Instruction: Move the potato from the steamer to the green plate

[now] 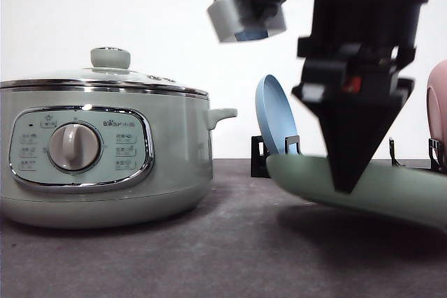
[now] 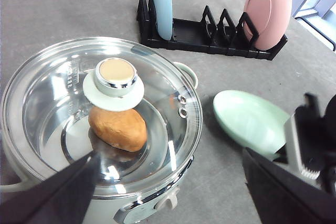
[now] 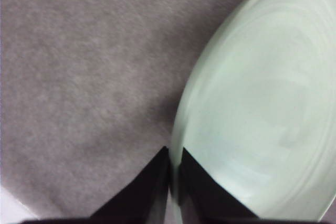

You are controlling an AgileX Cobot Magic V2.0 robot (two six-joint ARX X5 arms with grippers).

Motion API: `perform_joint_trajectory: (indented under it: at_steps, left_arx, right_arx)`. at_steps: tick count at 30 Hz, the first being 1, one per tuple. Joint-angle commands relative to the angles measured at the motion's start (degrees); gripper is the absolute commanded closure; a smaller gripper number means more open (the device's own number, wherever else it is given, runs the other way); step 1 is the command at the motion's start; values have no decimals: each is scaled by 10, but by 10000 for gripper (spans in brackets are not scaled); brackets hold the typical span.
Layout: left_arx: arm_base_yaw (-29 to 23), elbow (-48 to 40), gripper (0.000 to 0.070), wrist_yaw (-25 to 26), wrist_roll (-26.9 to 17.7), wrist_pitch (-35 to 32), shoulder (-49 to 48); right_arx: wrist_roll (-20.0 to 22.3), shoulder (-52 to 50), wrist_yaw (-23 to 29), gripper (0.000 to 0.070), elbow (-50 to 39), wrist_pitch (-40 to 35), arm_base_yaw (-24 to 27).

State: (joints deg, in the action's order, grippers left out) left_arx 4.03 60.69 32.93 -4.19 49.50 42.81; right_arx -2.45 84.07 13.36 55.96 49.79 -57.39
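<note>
The pale green steamer (image 1: 105, 165) stands on the left of the table with its glass lid (image 2: 52, 93) on. Through the glass I see the orange-brown potato (image 2: 118, 128) lying inside. My left gripper (image 2: 170, 153) hovers above the lid, open, with nothing between its fingers. To the right of the steamer is the green plate (image 1: 391, 190) (image 2: 249, 119) (image 3: 262, 103), tilted and held a little above the table. My right gripper (image 1: 346, 179) (image 3: 175, 166) is shut on the plate's rim.
A black dish rack (image 2: 210, 35) stands at the back of the table. It holds an upright blue plate (image 1: 276, 120) (image 2: 161, 3) and an upright pink plate (image 2: 268, 9) (image 1: 438, 109). The dark table (image 1: 209, 256) lies bare in front of the steamer.
</note>
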Motion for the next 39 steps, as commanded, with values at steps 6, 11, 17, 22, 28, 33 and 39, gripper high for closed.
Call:
perform_joint_trajectory:
  at_steps: [6,11,17,22,28,33,39]
  left_arx:
    - [1,13,146,1,-8,-6,3]
    - [1,13,146,1,-8,-3,3]
    - [1,13,146,1,-8,1,3]
    - [1,13,146,1,-8,1,3]
    - [1,13,146,1,-8,1,4]
    - [1,13,146,1,-8,2,4]
    - [1,13,146,1,-8,2,4]
  right_arx:
    - [-10,56,2,694,4,-18,-10]
    - [-15,73,0,668,4,-18,-10]
    - [-19,73,0,298,4,-22,-10]
    - [-18,72,0,282,6,-24,-10]
    - [-8,48,1,282,35,-11,-4]
    - [8,3,-1,283,84,-6,13]
    - [36,-57,-62,283,135,-31,59]
